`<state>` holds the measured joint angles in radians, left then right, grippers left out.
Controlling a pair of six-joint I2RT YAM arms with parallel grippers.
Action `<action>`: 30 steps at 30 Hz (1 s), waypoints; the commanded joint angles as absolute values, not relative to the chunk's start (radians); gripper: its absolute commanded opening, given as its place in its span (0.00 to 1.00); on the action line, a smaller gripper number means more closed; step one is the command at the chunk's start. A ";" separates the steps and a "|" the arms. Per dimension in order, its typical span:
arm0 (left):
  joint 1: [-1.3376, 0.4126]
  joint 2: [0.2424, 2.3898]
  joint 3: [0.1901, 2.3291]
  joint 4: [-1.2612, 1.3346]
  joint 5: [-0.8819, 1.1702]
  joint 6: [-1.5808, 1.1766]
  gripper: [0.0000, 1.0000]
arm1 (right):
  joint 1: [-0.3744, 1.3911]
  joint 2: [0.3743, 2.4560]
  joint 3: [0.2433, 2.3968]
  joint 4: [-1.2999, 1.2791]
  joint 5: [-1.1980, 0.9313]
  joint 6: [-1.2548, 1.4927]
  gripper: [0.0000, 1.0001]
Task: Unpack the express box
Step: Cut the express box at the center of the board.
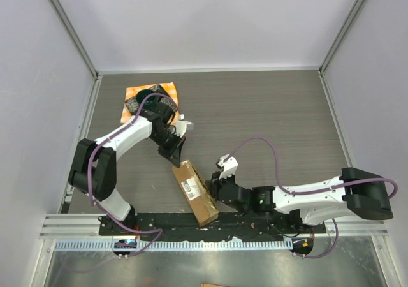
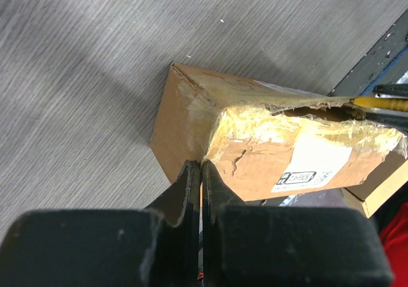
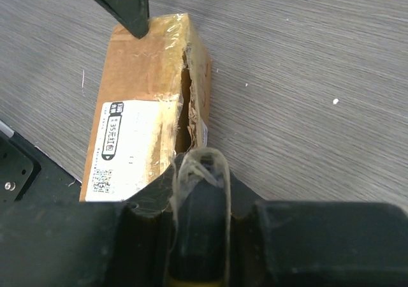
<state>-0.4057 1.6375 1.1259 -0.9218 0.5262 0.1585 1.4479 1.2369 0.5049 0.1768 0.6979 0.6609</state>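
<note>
The express box [image 1: 194, 191] is an oblong brown cardboard parcel with a white label [image 3: 131, 147] and shiny tape. It lies slantwise near the table's front edge. Its top seam is torn open along one long edge [image 3: 186, 89]. My left gripper [image 1: 176, 156] is shut and empty, its fingertips [image 2: 201, 164] pressed against the box's far end corner [image 2: 210, 140]. My right gripper [image 1: 213, 186] is at the box's right side, shut on a dark tool with a yellow handle [image 3: 199, 198]. The tool's yellow tip [image 2: 376, 102] sits in the torn slit.
A dark dish on an orange cloth [image 1: 150, 99] sits at the back left, behind the left arm. A black rail [image 1: 191, 222] runs along the near edge right beside the box's near end. Grey walls enclose the table on three sides.
</note>
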 commanded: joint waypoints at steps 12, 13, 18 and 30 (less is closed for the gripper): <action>-0.362 1.710 1.101 -0.807 0.258 0.245 0.00 | 1.528 1.135 0.548 -0.077 0.745 0.658 0.01; -0.362 1.712 1.103 -0.807 0.259 0.242 0.00 | 1.528 1.123 0.564 -0.072 0.749 0.646 0.01; -0.362 1.709 1.111 -0.815 0.256 0.244 0.00 | 1.528 1.126 0.600 -0.087 0.750 0.632 0.01; -0.385 1.697 1.158 -0.856 0.304 0.244 0.00 | 1.582 1.173 0.489 0.221 0.765 0.404 0.01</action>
<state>-0.3931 1.6600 1.1378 -0.9291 0.5606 0.1627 1.5673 1.1297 0.5049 0.1047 0.7578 0.5316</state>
